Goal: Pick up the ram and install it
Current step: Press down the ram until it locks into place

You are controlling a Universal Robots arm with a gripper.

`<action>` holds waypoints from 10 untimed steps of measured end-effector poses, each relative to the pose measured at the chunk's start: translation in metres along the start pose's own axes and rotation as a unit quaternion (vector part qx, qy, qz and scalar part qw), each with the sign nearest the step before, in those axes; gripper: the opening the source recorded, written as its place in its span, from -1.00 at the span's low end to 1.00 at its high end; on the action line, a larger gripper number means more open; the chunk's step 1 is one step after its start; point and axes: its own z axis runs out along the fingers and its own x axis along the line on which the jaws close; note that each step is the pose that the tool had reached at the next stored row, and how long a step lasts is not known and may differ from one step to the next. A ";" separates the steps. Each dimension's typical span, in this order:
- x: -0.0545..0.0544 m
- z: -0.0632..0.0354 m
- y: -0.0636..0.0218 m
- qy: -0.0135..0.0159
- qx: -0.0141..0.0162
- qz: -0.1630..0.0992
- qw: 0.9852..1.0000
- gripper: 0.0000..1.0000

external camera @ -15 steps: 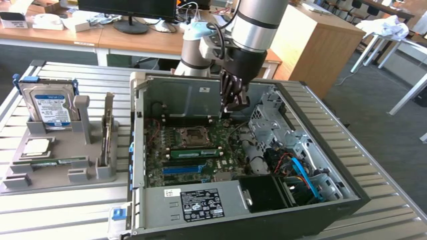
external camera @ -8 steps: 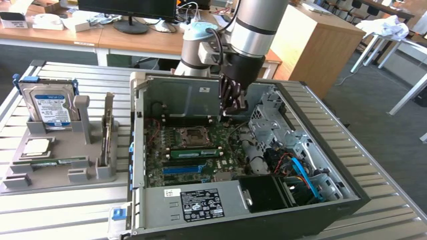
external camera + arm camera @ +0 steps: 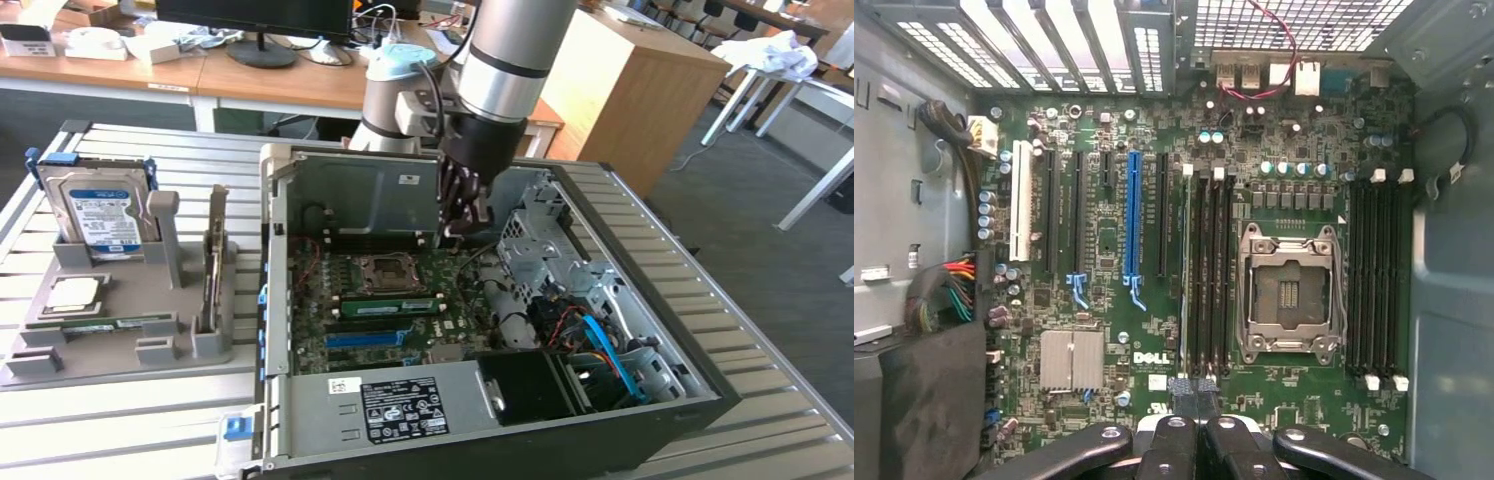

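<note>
1. In the wrist view we see the ram (image 3: 1184,270) edge-on, as a thin pale line in a memory slot of the motherboard (image 3: 1104,390), so its label is hidden. We cannot tell whether it is fully seated.
2. In the exterior view the ram (image 3: 387,305) is a green strip lying across the board near the middle of the frame, just below the empty processor socket (image 3: 388,271). Small details on it are hard to make out.
3. The open computer case (image 3: 694,330) walls cut off parts of the board, and cables crowd its lower right corner.
4. The arm (image 3: 501,60) comes down from the top centre of the exterior view, almost upright, its wrist pointing into the case.
5. The pincer (image 3: 457,228) hangs above the board, apart from the ram and up and to the exterior view's right of it.
6. In the wrist view the pincer (image 3: 1191,392) is fully closed, fingers pressed together and holding nothing.
7. At the exterior view's left, a grey fixture (image 3: 120,345) on the bench (image 3: 134,420) carries a hard drive (image 3: 96,215).
</note>
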 end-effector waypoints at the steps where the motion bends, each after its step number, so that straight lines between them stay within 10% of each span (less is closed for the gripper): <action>1: 0.000 0.0009 0.0000 0.000 0.000 0.000 1.000 -0.80; 10: 0.000 0.0072 -0.0001 0.000 0.000 0.000 1.000 -0.80</action>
